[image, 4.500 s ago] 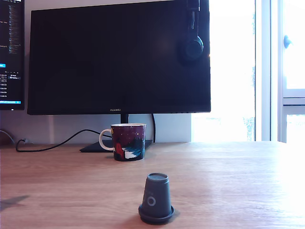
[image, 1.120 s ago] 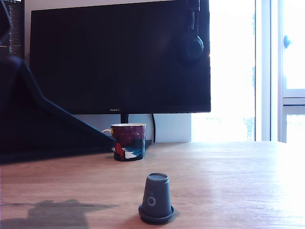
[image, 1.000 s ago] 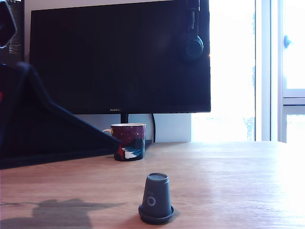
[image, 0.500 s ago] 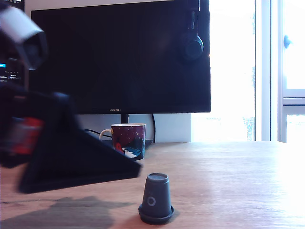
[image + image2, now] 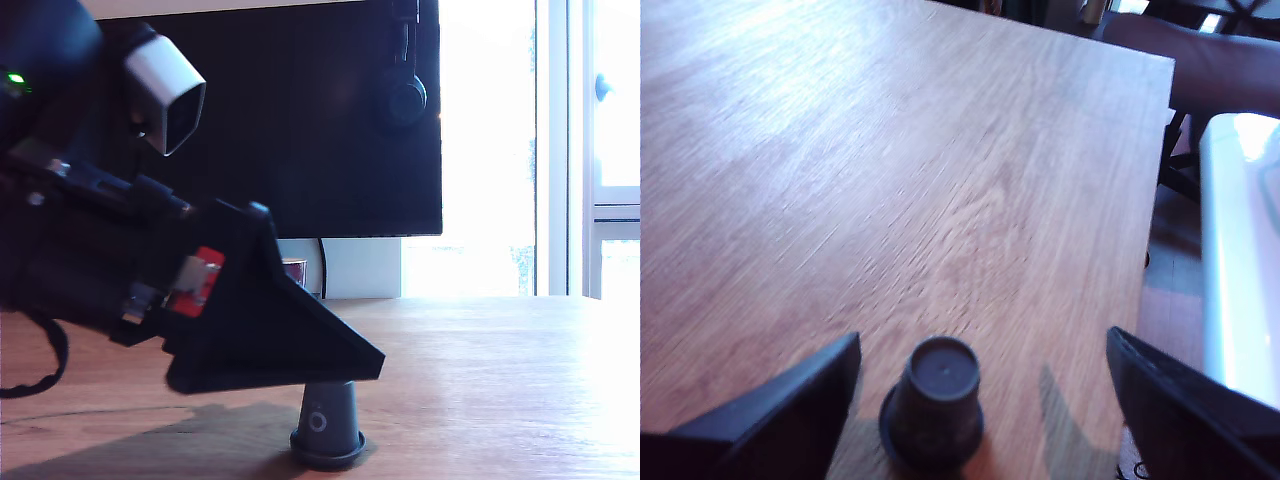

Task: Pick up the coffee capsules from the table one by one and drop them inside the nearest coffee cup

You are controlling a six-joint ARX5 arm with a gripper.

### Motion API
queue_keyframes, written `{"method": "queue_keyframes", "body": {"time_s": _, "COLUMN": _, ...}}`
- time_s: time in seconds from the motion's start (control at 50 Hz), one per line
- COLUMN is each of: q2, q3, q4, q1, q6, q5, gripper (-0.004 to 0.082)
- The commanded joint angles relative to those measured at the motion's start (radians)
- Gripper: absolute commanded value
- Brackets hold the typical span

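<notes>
A small dark grey tapered coffee capsule with a ring mark on its side (image 5: 326, 428) stands upside down, flared rim flat on the wide light-brown wooden table (image 5: 480, 370), at about 6 o'clock in the exterior view. The black hand (image 5: 980, 375) hangs over it with its jaws spread wide; in the wrist view one black finger (image 5: 790, 415) sits to either side of the capsule (image 5: 932, 400), neither touching it, and the gap on one side is clearly larger than on the other. In the exterior view the finger's black wedge tip (image 5: 350, 360) lies just above the capsule's flat top, at about 12 o'clock from it.

The dark maroon mug (image 5: 293, 271) is almost wholly hidden behind the arm; only a sliver shows at about 11 o'clock from the capsule, farther back on the table. Behind stands a large black monitor (image 5: 330, 120) with black headphones (image 5: 403, 95) hung on its upper corner.
</notes>
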Motion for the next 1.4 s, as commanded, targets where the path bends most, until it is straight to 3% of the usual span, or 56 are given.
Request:
{"method": "queue_keyframes", "body": {"time_s": 0.0, "q2": 0.020, "q3": 0.018, "q4": -0.013, "q1": -0.004, "q6": 0.008, "q5": -0.001, "gripper": 0.0706}}
{"method": "queue_keyframes", "body": {"time_s": 0.52, "q2": 0.105, "q3": 0.172, "q4": -0.282, "q1": -0.004, "q6": 0.004, "q5": -0.014, "gripper": 0.0702}}
{"method": "queue_keyframes", "body": {"time_s": 0.66, "q2": 0.110, "q3": 0.178, "q4": -0.327, "q1": -0.004, "q6": 0.004, "q5": -0.016, "gripper": 0.0649}}
{"method": "queue_keyframes", "body": {"time_s": 0.82, "q2": 0.110, "q3": 0.179, "q4": -0.327, "q1": -0.003, "q6": 0.002, "q5": -0.027, "gripper": 0.0508}}
{"method": "queue_keyframes", "body": {"time_s": 0.98, "q2": 0.110, "q3": 0.179, "q4": -0.323, "q1": -0.003, "q6": 0.000, "q5": -0.026, "gripper": 0.0204}}
{"method": "queue_keyframes", "body": {"time_s": 1.04, "q2": 0.110, "q3": 0.179, "q4": -0.319, "q1": -0.003, "q6": 0.000, "q5": -0.026, "gripper": 0.0139}}
{"method": "queue_keyframes", "body": {"time_s": 1.38, "q2": 0.110, "q3": 0.180, "q4": -0.278, "q1": -0.003, "q6": 0.001, "q5": -0.026, "gripper": 0.0124}}
